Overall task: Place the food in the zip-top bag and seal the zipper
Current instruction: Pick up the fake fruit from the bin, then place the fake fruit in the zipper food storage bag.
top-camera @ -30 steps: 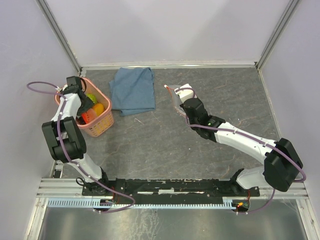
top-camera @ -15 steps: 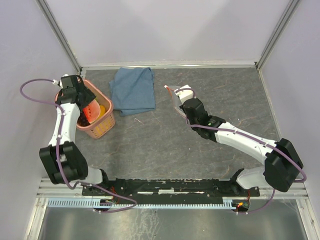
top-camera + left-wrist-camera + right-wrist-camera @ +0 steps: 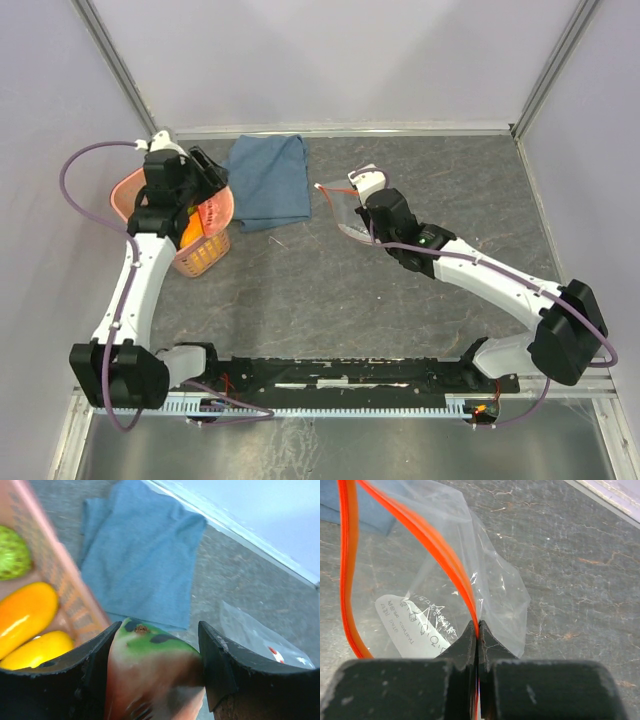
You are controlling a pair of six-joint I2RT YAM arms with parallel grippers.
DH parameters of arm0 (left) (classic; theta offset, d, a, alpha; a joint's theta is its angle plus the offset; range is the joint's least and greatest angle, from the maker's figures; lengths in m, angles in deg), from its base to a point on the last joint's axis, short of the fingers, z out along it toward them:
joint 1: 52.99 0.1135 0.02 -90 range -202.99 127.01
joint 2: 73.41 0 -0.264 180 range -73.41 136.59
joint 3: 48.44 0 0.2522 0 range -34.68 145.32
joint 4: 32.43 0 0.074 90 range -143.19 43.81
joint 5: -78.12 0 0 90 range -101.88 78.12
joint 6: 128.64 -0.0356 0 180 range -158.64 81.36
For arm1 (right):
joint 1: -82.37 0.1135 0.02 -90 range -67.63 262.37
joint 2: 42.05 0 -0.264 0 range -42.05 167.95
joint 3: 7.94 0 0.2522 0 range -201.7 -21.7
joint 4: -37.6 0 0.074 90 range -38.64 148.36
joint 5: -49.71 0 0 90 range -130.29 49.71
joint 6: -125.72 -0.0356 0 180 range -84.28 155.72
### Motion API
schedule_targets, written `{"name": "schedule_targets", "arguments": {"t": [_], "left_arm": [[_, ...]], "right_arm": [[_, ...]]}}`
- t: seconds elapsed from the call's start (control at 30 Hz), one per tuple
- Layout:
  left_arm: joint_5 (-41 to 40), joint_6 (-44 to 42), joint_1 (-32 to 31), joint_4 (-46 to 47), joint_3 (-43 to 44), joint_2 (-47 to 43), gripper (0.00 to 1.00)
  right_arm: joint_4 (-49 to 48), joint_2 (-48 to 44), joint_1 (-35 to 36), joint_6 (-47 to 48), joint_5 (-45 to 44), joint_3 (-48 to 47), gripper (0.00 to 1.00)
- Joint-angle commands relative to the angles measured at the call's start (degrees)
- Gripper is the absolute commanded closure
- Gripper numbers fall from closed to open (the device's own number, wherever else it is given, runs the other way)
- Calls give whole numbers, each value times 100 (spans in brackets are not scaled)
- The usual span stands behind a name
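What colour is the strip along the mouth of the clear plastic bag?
The thin plastic strip is bright orange-red, clearest in the right wrist view.

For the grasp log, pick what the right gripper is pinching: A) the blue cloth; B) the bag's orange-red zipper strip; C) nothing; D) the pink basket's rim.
B: the right wrist view shows the right gripper shut on the orange-red zipper strip of the clear bag.

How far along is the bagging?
Barely begun: the zip-top bag holds nothing yet. In hand: left gripper grips a red-and-green toy piece by the pink basket; right gripper pinches the zipper, mouth gaping. Left: that piece, the green ball, orange piece and yellow fruit in the basket, then sealing.
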Motion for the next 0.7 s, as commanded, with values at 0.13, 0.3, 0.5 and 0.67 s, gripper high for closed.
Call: {"name": "schedule_targets", "arguments": {"t": [0.13,0.3,0.5,0.67], "left_arm": [[-66,563,-1354,1610,-578,-559,79],[-223,848,-1926,2408,-929,-617,81],[-521,1076,-2414,2975,-1008,-519,90],[-637,1397,-2711,3623,-1045,-370,94]], "right_arm": [[385,-37,8,-593,494,-616,98],[622,64,18,-1005,699,-795,98],[810,217,27,-1455,1168,-949,98],[801,343,83,-1690,1667,-1022,98]]}}
